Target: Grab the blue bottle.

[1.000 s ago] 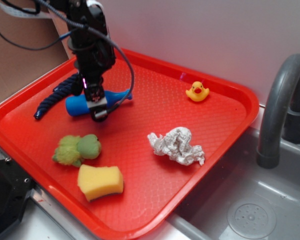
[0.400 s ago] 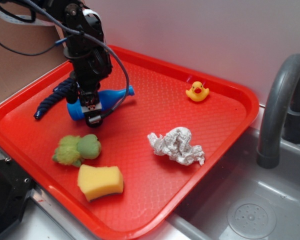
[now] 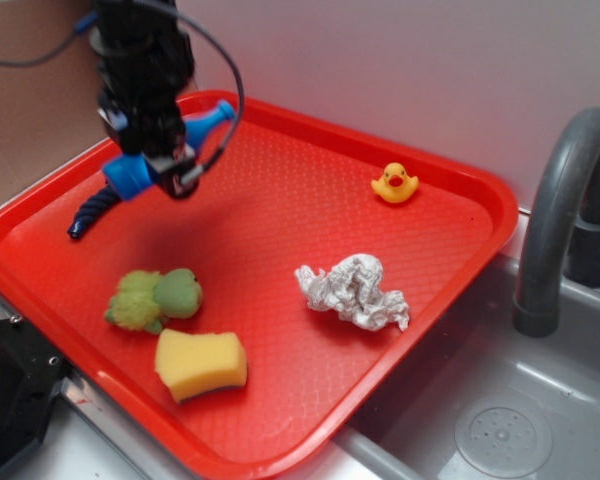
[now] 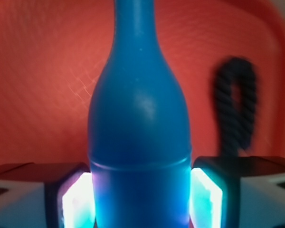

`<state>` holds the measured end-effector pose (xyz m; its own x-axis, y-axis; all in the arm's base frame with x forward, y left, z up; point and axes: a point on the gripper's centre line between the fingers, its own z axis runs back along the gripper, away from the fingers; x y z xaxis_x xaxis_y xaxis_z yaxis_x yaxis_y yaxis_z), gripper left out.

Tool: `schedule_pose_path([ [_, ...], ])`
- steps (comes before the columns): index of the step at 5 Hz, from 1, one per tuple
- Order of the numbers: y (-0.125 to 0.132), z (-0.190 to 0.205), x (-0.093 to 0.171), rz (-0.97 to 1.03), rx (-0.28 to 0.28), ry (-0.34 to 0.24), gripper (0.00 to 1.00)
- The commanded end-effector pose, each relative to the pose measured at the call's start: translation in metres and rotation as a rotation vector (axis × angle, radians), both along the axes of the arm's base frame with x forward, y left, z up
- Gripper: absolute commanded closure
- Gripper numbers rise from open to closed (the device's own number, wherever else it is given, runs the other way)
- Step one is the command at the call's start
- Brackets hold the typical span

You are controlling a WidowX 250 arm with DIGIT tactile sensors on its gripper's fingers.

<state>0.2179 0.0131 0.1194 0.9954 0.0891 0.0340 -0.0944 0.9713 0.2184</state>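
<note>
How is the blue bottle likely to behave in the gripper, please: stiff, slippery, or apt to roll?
The blue bottle looks like stiff, glossy plastic, so probably rigid but a little slippery. The gripper clamps its round body, so it might pivot. On the tray it would likely roll.

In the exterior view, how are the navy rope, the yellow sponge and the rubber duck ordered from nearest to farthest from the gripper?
From the gripper:
1. Navy rope, just below-left of it.
2. Yellow sponge, at the tray's front edge.
3. Rubber duck, far right, near the back rim.
</note>
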Motion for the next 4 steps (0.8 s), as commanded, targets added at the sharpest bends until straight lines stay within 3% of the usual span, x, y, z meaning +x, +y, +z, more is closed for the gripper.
schedule_pose_path([
  [1, -0.015, 0.081, -0.005, 0.182, -0.082, -0.09, 1.0],
  [3, -0.015, 0.099, 0.0, 0.11, -0.095, -0.141, 1.0],
  [4, -0.016, 0.094, 0.004, 0.07, -0.103, -0.105, 1.0],
])
